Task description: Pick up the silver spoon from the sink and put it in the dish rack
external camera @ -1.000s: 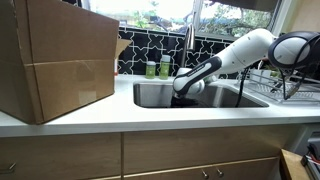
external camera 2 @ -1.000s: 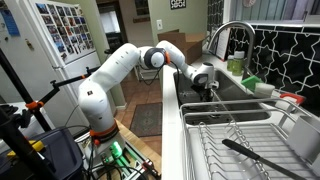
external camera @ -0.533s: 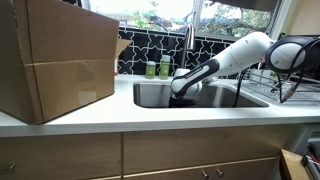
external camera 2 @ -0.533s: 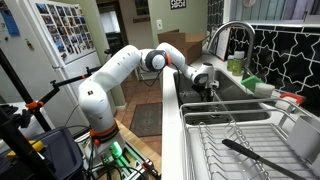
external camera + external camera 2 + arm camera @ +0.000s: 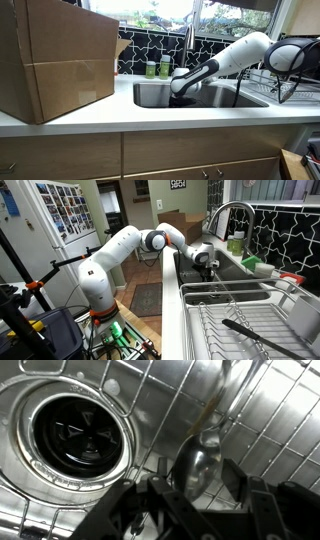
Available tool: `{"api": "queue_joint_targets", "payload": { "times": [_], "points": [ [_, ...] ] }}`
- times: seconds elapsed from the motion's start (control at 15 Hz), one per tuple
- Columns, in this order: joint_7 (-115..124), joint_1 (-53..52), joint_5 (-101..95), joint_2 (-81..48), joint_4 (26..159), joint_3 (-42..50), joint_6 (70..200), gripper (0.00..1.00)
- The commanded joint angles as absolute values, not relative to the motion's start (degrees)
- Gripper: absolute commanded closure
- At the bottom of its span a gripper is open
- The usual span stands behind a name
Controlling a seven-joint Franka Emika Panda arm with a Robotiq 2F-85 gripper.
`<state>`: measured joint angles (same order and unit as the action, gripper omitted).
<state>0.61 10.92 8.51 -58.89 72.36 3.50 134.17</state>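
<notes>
Far left in an exterior view there's a big cardboard box sitting on the counter, and right next to it is the sink. A couple of green bottles stand on the ledge behind the basin, with the curved faucet just to their right. The white arm comes in from the right and slopes down so its dark front end is dipped into the basin, below the rim. Behind the arm, at the right end of the counter, is the dish rack. The exterior view that looks along the counter has the rack up close, with a dark utensil lying in it. Down in the wrist view, the round drain takes up the left side and a wire grid covers the sink floor. The silver spoon lies on that grid just right of the drain, bowl nearest the camera and handle running off toward the top of the frame. The gripper sits low over it, about half open, with its dark fingers on either side of the spoon's bowl. They're blurry, so I honestly can't tell if either one is touching the metal, but the spoon is flat on the grid, not lifted.
</notes>
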Motion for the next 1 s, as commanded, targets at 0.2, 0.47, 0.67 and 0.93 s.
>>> {"api": "queue_joint_targets", "payload": {
  "times": [0.2,0.47,0.67,0.93],
  "points": [
    [2.6,10.5,7.0,-60.4,70.1,4.3,133.2,0.53],
    [2.8,10.5,7.0,-60.1,70.3,4.3,133.3,0.55],
    [3.0,10.7,7.2,-59.8,70.6,4.3,133.5,0.61],
    [3.1,10.9,7.5,-59.2,70.7,4.2,133.9,0.65]
  ]
}}
